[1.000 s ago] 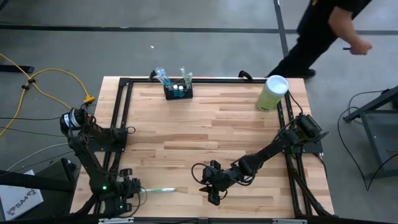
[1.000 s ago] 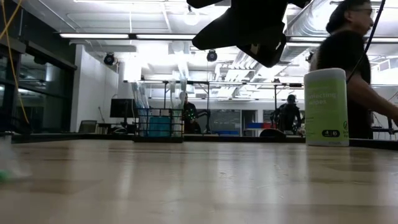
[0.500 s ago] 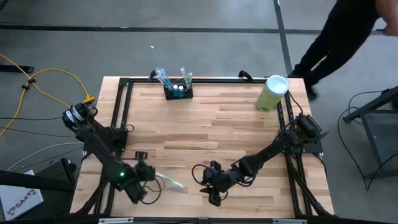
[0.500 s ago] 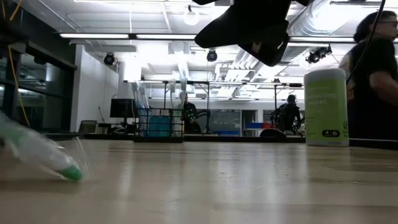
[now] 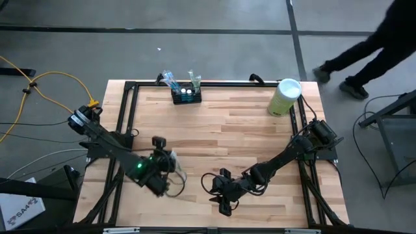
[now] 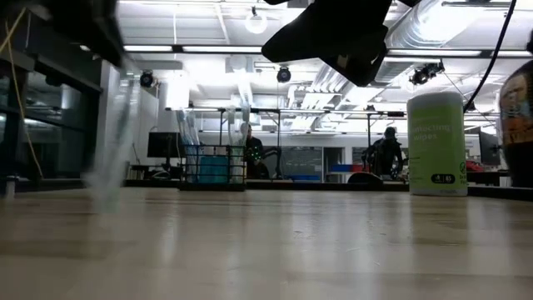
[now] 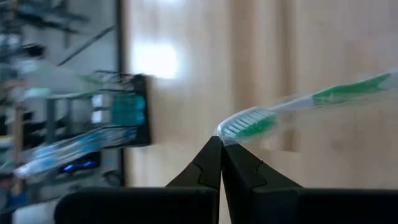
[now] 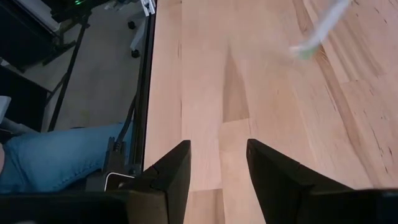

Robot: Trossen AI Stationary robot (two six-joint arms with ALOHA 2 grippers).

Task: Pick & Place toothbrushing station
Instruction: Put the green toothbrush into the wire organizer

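our left wrist view shows the left hand (image 7: 219,144) pinching a green toothbrush (image 7: 292,107). ahead of it, at the desk's (image 5: 227,136) far edge, stands the toothbrushing station (image 5: 186,95); a pale green canister (image 5: 285,97) sits rightward. our right hand (image 5: 220,195) hovers spread.

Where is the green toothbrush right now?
The green toothbrush is pinched in the left gripper, over the near-left part of the table in the high view, far from the black holder at the back edge.

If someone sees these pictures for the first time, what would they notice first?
Probably the left end effector, shut on a green toothbrush above the near-left table. Next, the black toothbrushing station at the far edge, already holding brushes. The right end effector waits open nearby.
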